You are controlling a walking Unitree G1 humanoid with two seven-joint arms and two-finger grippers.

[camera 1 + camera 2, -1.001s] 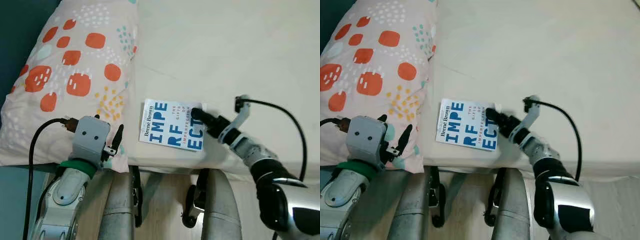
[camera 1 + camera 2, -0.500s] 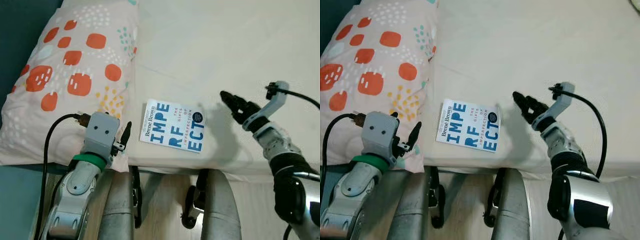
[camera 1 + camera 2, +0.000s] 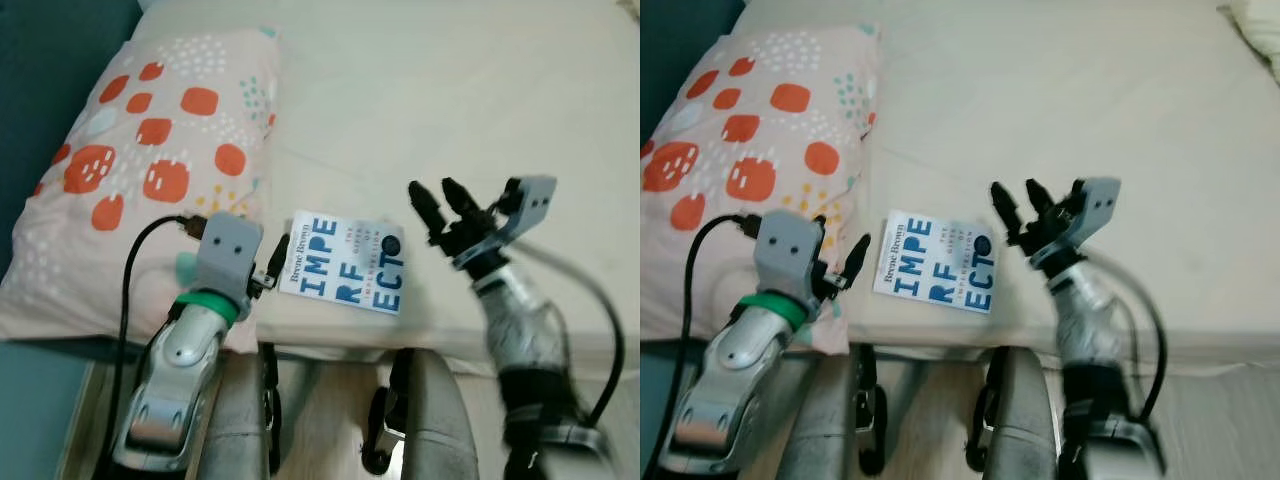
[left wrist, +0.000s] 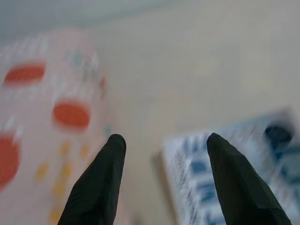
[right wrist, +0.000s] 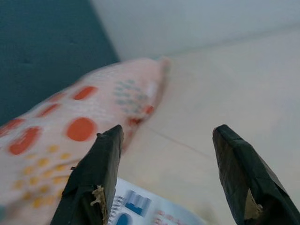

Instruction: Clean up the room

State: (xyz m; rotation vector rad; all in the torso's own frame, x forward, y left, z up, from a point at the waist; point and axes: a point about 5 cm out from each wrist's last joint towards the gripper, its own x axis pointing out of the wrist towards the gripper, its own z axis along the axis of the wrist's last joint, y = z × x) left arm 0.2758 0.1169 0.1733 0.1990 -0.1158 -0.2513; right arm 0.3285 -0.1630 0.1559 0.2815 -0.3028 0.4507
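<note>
A white book with blue letters [image 3: 344,262] lies flat on the cream bed [image 3: 450,90] near its front edge. My right gripper [image 3: 436,198] is open, raised just right of the book's far corner and holding nothing. My left gripper [image 3: 272,262] is open at the book's left edge, where the pillow ends. In the left wrist view the book [image 4: 234,173] is blurred just beyond the fingers [image 4: 101,183]. The right wrist view looks over the book's corner [image 5: 154,208] between its fingers [image 5: 93,183].
A pillow with orange patches [image 3: 150,160] covers the bed's left side, against a dark teal headboard [image 3: 50,60]. My own legs [image 3: 330,420] and pale wood floor lie below the bed's front edge. A second pillow's corner [image 3: 1260,20] shows at the far right.
My right gripper has come off the book's right corner, lifted and opened its fingers. My left gripper has moved right to the book's left edge. The camera has tilted, shifting the scene.
</note>
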